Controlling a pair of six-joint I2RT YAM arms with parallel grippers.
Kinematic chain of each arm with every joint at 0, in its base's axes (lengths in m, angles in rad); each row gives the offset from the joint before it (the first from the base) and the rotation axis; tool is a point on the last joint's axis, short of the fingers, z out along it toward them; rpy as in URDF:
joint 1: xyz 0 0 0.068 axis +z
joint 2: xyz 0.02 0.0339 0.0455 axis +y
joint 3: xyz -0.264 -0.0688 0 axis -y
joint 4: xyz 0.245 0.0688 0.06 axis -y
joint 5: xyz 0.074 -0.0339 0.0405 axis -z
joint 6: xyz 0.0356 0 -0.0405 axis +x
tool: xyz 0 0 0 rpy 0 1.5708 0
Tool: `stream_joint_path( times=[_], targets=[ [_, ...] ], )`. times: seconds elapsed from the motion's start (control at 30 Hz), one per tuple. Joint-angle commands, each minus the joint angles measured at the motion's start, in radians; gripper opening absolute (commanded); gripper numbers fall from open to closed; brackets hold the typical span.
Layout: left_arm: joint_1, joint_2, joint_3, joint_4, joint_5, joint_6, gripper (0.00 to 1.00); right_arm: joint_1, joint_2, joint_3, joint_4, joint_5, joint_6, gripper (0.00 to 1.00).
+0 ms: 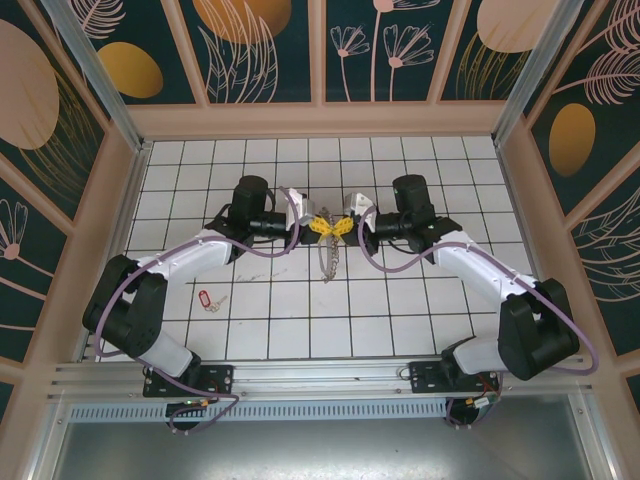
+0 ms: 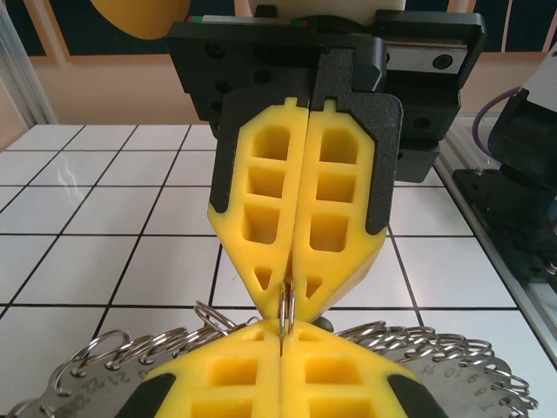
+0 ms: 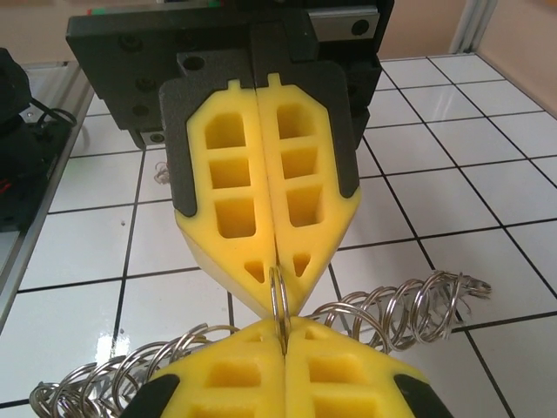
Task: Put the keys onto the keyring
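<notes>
One keyring point(image 1: 328, 256) hangs over the middle of the table point(image 1: 400, 310), with more little metal rings on it than I can count; two grippers pinch one of its thin rings, the left gripper point(image 1: 318, 226) and the right gripper point(image 1: 344, 226), both squeezed tight, tip to tip; one red-tag key point(image 1: 207, 299) lies alone, near left.

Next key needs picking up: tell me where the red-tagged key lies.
In the top view, the red-tagged key lies on the tiled table on the left side, in the crook of the left arm, well left of the keyring at the centre.
</notes>
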Motion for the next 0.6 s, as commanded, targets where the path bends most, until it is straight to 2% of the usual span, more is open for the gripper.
stream_joint_path(
  times=[0.0,0.23,0.57],
  targets=[
    [-0.012,-0.026,0.02,0.008,0.046,0.019,0.01,-0.004,-0.016,-0.006,0.034,-0.023,-0.004,0.0],
    [-0.013,0.008,0.154,-0.374,-0.054,0.231,0.2,0.018,-0.005,0.052,-0.084,0.072,-0.073,0.0],
    [-0.015,0.027,0.214,-0.496,-0.099,0.301,0.31,0.045,0.007,0.076,-0.112,0.109,-0.088,0.0]
  ],
)
